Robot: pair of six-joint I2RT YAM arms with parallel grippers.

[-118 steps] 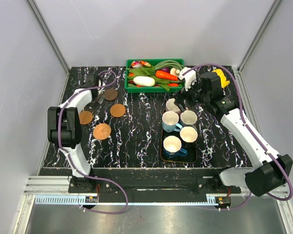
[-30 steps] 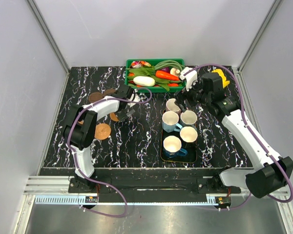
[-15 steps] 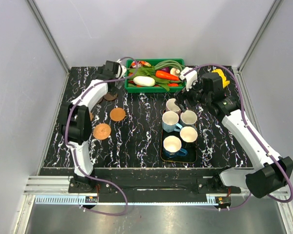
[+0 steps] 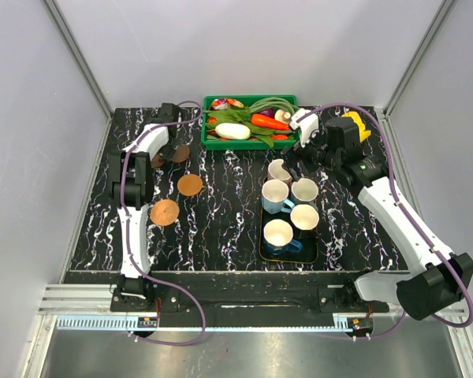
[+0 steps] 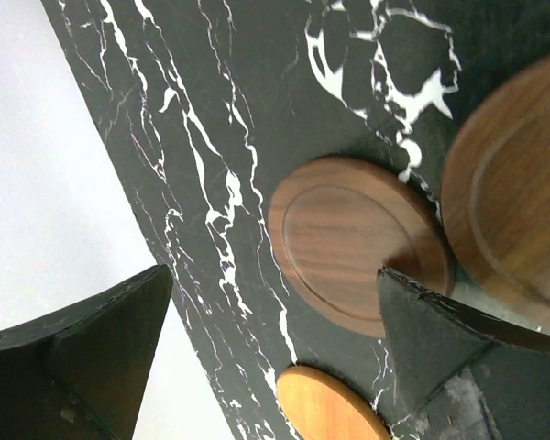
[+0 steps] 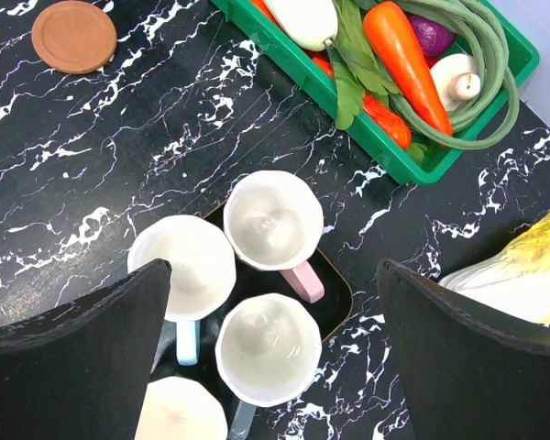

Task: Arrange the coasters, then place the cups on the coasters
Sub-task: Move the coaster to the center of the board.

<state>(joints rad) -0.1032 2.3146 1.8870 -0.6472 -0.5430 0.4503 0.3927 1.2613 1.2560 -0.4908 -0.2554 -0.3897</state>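
Several cups [image 4: 277,234] stand upright on a black tray [image 4: 263,244] right of centre. My right gripper [image 4: 298,164] hovers open above its far end. From that wrist I look down into a pink-handled cup [image 6: 273,220], a light-blue-handled one [image 6: 183,266] and a grey-handled one [image 6: 269,348]. The brown coasters lie on the left: two dark ones [image 4: 180,153] at the back and three orange-brown ones [image 4: 190,184] [image 4: 164,212] nearer. My left gripper [image 4: 159,150] hangs open above a dark coaster [image 5: 357,247], touching nothing. Another dark coaster [image 5: 513,192] and an orange one [image 5: 330,408] lie beside it.
A green basket [image 4: 250,144] of vegetables stands at the back centre, close to both grippers. A yellow object [image 4: 358,124] lies at the back right. The table's left edge [image 5: 156,257] runs close to the dark coasters. My left arm [image 4: 131,189] covers part of the left strip.
My left arm has swung from the middle of the table, near the orange-brown coaster, to the back left over the dark coasters. The right arm and the cups have not moved.
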